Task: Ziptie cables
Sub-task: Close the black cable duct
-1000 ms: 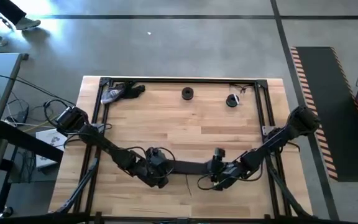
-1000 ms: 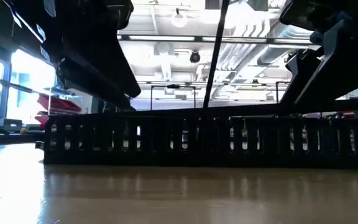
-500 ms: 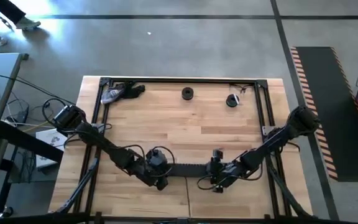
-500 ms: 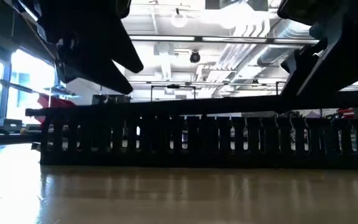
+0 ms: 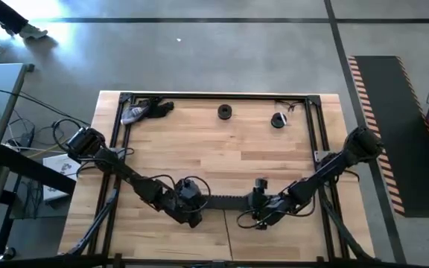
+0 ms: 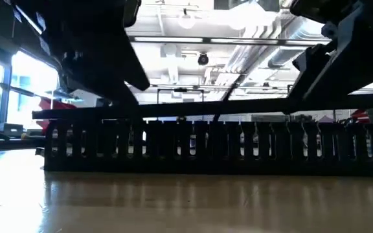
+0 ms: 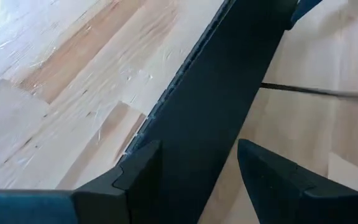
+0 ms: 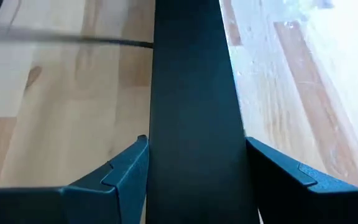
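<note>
Our left gripper (image 5: 192, 211) and right gripper (image 5: 260, 211) each clamp an end of the black slotted channel (image 5: 226, 199) near the tabletop's (image 5: 222, 149) front edge; we see cables.

Slotted channel (image 5: 226, 200) lying lengthwise on table (image 5: 222, 149) near front edge — left gripper (image 5: 192, 212) at one end, right gripper (image 5: 261, 211) at other.

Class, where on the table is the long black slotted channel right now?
In the high view, the black channel lies along the table's near edge, spanning between the left gripper and the right gripper.
</note>
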Controlling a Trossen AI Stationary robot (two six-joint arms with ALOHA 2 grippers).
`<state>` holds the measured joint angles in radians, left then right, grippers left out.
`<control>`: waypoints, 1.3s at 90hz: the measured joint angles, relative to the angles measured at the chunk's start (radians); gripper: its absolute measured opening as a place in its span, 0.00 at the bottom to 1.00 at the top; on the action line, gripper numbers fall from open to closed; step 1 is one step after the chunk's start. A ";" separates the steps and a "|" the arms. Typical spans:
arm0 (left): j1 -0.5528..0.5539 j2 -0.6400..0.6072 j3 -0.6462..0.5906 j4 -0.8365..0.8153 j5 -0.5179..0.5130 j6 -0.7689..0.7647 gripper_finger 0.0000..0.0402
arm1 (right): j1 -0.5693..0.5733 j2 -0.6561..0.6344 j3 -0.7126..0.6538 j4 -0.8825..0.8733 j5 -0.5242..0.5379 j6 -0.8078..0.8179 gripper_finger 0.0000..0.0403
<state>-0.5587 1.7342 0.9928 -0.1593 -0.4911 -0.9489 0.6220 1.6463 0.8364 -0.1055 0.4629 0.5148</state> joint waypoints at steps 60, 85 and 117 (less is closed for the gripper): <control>-0.001 0.053 0.003 0.004 -0.042 0.003 0.48 | 0.000 0.000 0.000 -0.048 -0.014 0.024 0.52; -0.010 0.060 0.003 -0.001 -0.065 0.026 0.48 | 0.000 0.000 0.000 -0.057 -0.010 0.034 0.52; -0.018 0.036 -0.001 -0.003 -0.075 0.028 0.48 | 0.013 0.000 0.000 -0.047 0.015 0.026 0.52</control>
<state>-0.5762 1.7705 0.9920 -0.1626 -0.5663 -0.9206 0.6350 1.6463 0.8364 -0.1524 0.4775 0.5404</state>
